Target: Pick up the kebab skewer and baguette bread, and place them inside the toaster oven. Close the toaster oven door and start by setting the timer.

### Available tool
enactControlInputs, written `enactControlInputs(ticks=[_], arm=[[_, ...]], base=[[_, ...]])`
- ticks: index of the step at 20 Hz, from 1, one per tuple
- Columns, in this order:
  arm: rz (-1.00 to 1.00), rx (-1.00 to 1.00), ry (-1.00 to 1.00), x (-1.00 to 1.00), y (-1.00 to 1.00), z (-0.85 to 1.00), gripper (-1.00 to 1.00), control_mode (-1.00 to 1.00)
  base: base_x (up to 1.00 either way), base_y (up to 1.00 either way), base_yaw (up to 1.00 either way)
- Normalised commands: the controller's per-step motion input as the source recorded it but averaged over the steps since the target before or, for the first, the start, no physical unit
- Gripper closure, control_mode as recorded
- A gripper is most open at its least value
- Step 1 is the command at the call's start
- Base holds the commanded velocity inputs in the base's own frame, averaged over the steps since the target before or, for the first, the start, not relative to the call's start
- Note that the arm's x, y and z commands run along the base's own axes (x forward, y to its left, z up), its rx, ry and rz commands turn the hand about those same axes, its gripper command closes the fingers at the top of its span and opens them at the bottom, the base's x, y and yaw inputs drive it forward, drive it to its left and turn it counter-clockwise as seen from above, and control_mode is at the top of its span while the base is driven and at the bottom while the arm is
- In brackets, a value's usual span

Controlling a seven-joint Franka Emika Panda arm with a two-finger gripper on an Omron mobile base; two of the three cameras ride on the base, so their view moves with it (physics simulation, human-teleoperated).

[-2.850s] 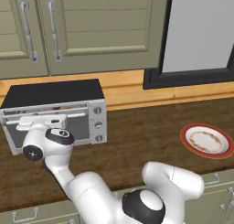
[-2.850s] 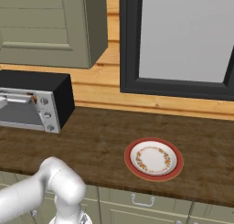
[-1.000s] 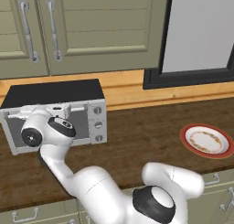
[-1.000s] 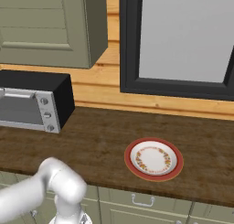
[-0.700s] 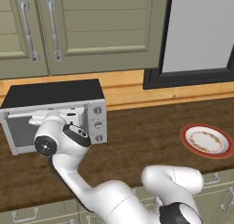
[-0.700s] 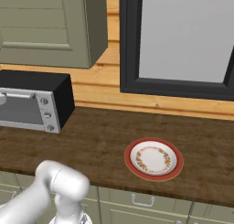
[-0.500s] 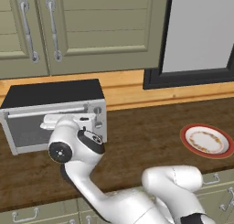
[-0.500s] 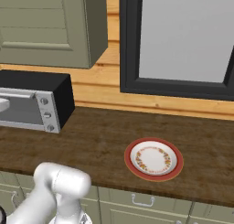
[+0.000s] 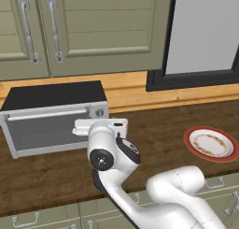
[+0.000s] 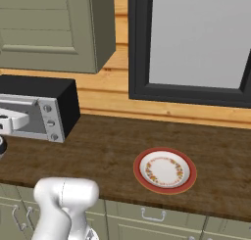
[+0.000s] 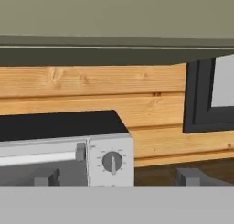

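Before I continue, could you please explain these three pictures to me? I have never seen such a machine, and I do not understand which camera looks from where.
The white machine is a robot arm in a simulated kitchen. Two cameras sit behind it, one to its left, one to its right. The third rides on its hand, where the gripper looks open and holds nothing. On the wooden counter stands the toaster oven with its door closed, and further right an empty plate. The hand faces the oven's top knob.
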Motion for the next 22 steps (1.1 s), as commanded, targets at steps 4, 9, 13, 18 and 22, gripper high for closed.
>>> enactControlInputs(ticks=[4,9,13,18,22], arm=[[0.1,0.0,0.0,-0.01,-0.6,0.0,-1.0,-1.0],[0.16,0.0,0.0,0.08,-0.24,-0.04,-1.0,-1.0],[0.07,0.0,0.0,0.11,0.0,-0.11,-1.0,-1.0],[0.0,0.03,0.01,0.02,0.01,-0.31,-1.0,-1.0],[0.0,0.04,0.05,0.0,0.07,-0.42,-1.0,-1.0]], base=[[0.0,0.0,0.0],[0.0,0.0,0.0],[0.0,0.0,0.0],[0.0,0.0,0.0],[0.0,0.0,0.0]])
